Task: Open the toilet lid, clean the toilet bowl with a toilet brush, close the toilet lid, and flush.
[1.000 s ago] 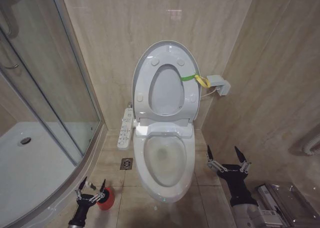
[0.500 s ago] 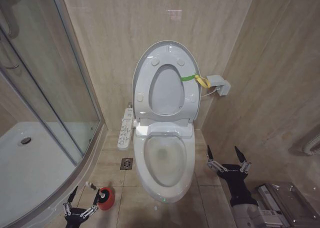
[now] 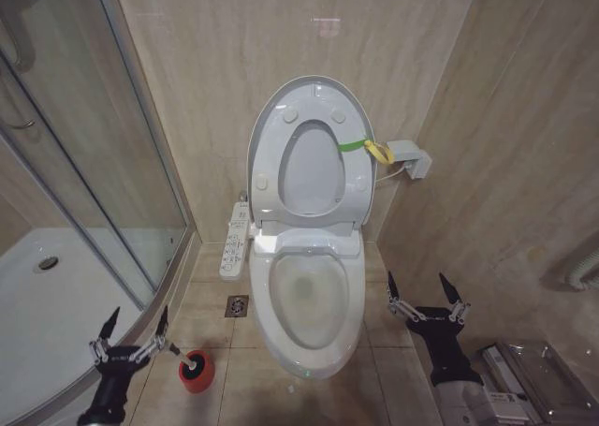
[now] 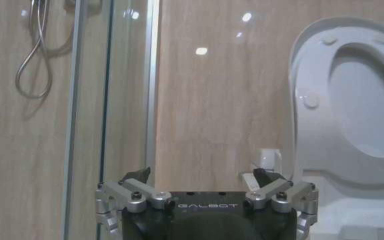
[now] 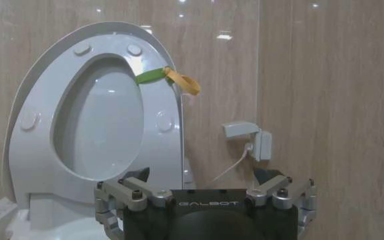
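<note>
The toilet lid (image 3: 314, 87) stands upright against the wall, the seat ring raised against it, with a yellow-green strap (image 3: 365, 148) on its right edge. Below lies the uncovered toilet bowl (image 3: 270, 300). The toilet brush handle (image 3: 175, 349) sticks out of a red holder cup (image 3: 197, 372) on the floor left of the bowl; its bristle head is hidden inside. My left gripper (image 3: 140, 310) hangs open just left of the holder, holding nothing. My right gripper (image 3: 416, 278) is open and empty right of the bowl. The wrist views show the left gripper (image 4: 202, 171), the right gripper (image 5: 201, 170) and the lid (image 5: 38, 85).
A curved glass shower enclosure (image 3: 84, 164) and its white tray fill the left side. A button panel (image 3: 234, 241) juts from the toilet's left. A floor drain (image 3: 237, 305) lies beside the bowl. A wall socket (image 3: 412, 157) sits right of the lid. Metal-and-white clutter (image 3: 524, 374) lies at lower right.
My left gripper has moved up, staying open. The right arm and the toilet have not moved.
</note>
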